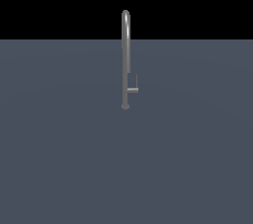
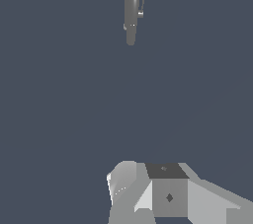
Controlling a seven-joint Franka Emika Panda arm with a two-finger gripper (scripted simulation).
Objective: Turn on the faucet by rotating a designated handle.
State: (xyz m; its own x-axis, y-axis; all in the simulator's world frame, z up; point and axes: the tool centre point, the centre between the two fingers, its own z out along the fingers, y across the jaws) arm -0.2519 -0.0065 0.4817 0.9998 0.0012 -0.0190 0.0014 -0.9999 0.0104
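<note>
While the faucet [image 1: 125, 60] is standing upright on the bench [image 1: 59, 159], its handle [image 1: 133, 89] is being left untouched; whether the fingers [image 2: 148, 193] are apart cannot be told.

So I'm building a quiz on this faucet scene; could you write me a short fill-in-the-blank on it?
1. The faucet stands upright and its top is ____.
2. In the exterior view, the handle juts from the pipe toward that view's ____.
3. The handle's thin lever points ____.
4. In the exterior view the robot arm is ____.

Missing words: arched; right; up; not visible
</note>
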